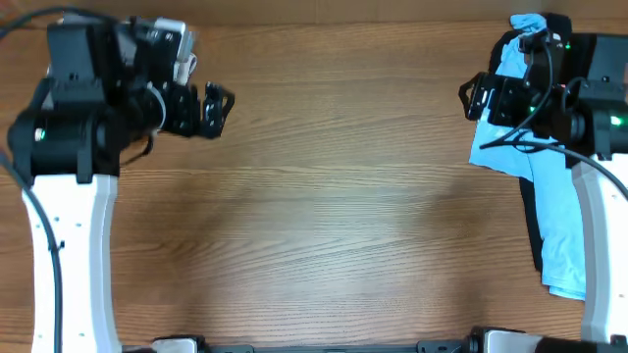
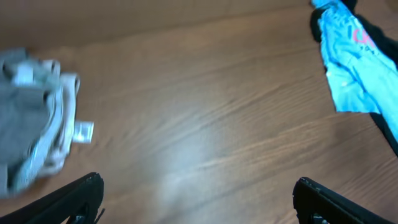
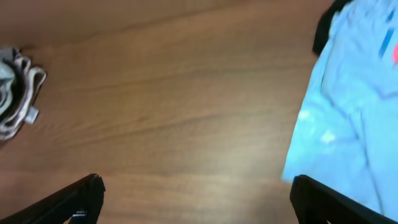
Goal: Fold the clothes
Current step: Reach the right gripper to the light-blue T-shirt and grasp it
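A light blue garment (image 1: 551, 201) lies crumpled at the table's right edge, over a black garment (image 1: 530, 227). It also shows in the left wrist view (image 2: 351, 62) and the right wrist view (image 3: 354, 106). A small bundled grey and white cloth (image 2: 34, 124) lies on the wood and also shows in the right wrist view (image 3: 12, 93). I cannot make it out in the overhead view. My left gripper (image 1: 217, 108) is open and empty at the back left. My right gripper (image 1: 475, 96) is open and empty, by the blue garment's left edge.
The wooden table (image 1: 324, 216) spreads between the two arms. The right arm's wrist and cables (image 1: 589, 108) sit over the top of the blue garment. The left arm's white link (image 1: 69, 255) runs along the left side.
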Robot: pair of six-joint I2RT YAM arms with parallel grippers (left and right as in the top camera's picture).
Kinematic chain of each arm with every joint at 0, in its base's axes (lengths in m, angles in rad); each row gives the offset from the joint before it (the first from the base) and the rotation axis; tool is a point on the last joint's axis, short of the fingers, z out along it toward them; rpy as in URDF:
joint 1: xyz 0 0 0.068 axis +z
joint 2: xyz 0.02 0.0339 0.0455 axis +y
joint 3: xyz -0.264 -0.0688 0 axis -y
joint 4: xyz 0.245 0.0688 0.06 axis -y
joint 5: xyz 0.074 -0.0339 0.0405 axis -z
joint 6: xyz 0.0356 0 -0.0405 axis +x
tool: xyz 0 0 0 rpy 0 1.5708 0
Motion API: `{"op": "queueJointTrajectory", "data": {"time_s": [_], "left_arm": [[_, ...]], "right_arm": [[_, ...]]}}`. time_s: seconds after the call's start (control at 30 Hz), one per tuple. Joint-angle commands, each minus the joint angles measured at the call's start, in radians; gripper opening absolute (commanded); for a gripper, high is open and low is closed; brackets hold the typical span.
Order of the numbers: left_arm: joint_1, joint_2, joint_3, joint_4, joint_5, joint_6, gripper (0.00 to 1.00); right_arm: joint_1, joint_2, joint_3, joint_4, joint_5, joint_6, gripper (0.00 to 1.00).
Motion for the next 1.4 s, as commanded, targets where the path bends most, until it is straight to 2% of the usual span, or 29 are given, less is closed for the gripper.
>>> {"op": "queueJointTrajectory", "data": {"time_s": [0.0,0.1,0.2,0.33,0.53,0.67,1.07,1.37], "left_arm": [[-0.019,0.059,0.037,0.026,0.050,0.027,1.00],[-0.022,0.108,0.037,0.029,0.053,0.027,1.00],[-0.022,0.155,0.037,0.027,0.053,0.028,1.00],[-0.022,0.217,0.037,0.028,0.052,0.028,1.00],[-0.022,0.301,0.037,0.028,0.045,0.034,1.00],[-0.023,0.340,0.037,0.016,0.045,0.067,1.00],[-0.028,0.360,0.036,0.010,0.024,0.077,1.00],[-0.062,0.360,0.036,0.014,-0.021,0.076,1.00]], "right_arm": [[-0.030,0.035,0.036,0.065,0.075,0.006,1.00],[-0.081,0.101,0.036,0.141,0.148,0.071,0.99],[-0.129,0.181,0.036,0.205,0.184,0.135,0.90],[-0.174,0.298,0.036,0.276,0.194,0.175,0.86],[-0.200,0.455,0.036,0.395,0.195,0.193,0.86],[-0.200,0.548,0.036,0.497,0.262,0.193,0.86],[-0.218,0.708,0.036,0.723,0.343,0.227,0.81],[-0.252,0.754,0.036,0.768,0.369,0.253,0.76]]}}
